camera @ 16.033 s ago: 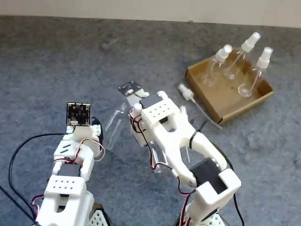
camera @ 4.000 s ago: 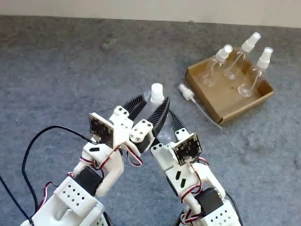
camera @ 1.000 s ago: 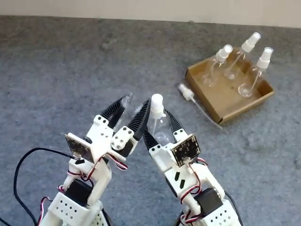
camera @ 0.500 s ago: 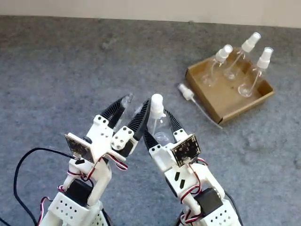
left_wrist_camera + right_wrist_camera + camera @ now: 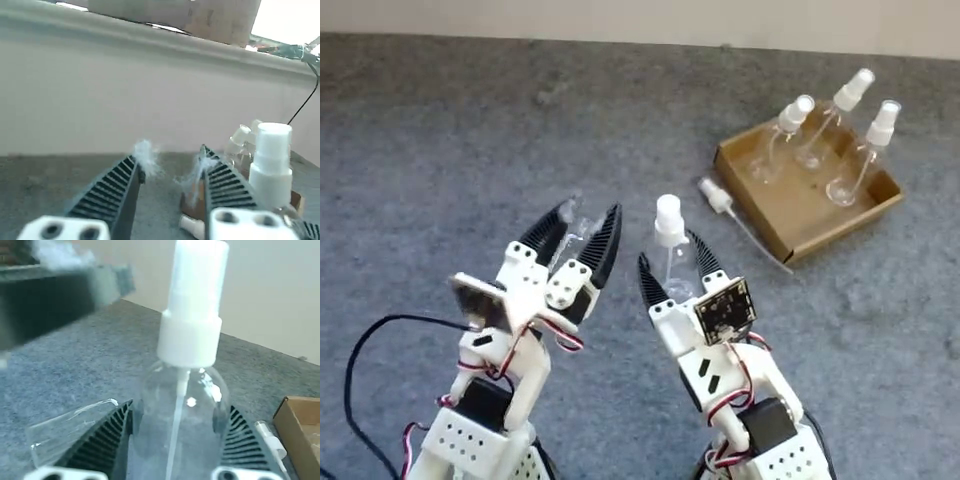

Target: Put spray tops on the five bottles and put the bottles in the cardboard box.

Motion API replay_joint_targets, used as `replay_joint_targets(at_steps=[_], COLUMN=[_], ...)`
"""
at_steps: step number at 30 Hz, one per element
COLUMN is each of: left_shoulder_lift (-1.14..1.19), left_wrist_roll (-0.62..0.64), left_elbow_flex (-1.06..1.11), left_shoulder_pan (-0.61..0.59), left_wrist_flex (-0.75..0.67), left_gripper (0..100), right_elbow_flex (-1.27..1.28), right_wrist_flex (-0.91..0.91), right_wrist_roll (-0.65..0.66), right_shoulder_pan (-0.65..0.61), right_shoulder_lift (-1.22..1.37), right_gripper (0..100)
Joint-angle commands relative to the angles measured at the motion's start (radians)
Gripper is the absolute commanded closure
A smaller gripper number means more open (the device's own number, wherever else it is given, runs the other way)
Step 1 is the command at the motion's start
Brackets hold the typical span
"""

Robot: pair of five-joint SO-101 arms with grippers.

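One clear bottle (image 5: 186, 410), white spray top (image 5: 192, 305) on, between right fingers (image 5: 100, 442).

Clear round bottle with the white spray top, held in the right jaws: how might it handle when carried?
The clear round bottle looks empty, so probably light. Its smooth wall may slip. Tall white spray top could make it tippy.

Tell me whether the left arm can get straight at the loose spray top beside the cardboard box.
Probably not directly: the right gripper, shut on the capped bottle, stands between the open left gripper and the loose spray top.
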Motion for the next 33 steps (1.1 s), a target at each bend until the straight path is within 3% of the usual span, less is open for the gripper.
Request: replay_joint_targets(at_steps=[1,6,14,19,23,26,29,33], left_shoulder_lift=[-0.012,-0.008,-0.005,-0.008,-0.016,-0.016,-0.013,-0.007], left_wrist_roll=[0.005,0.003,-0.021,-0.031,-0.031,-0.031,-0.031,-0.031], left_elbow_flex=[0.018,0.016,0.027,0.027,0.027,0.027,0.027,0.027], left_shoulder_pan=[-0.018,-0.018,-0.059,-0.085,-0.085,-0.085,-0.085,-0.085], left_wrist_flex=[-0.029,-0.031,-0.005,0.132,0.249,0.298,0.319,0.367], left_gripper=[85,100,97,97,97,97,97,97], right_elbow_flex=[0.145,0.133,0.119,0.102,0.054,-0.050,-0.176,-0.298], right_wrist_flex=[-0.001,-0.002,-0.004,0.002,0.008,0.101,0.234,0.274], right_wrist_roll=[0.011,0.009,0.009,0.009,0.009,0.009,0.009,0.014], right_shoulder_pan=[0.070,0.213,0.297,0.303,0.403,0.478,0.484,0.495], right_shoulder_lift=[-0.015,-0.015,-0.015,-0.015,-0.005,-0.005,-0.005,-0.002], right_gripper=[84.2,84.2,84.2,84.2,84.2,84.2,84.2,84.3])
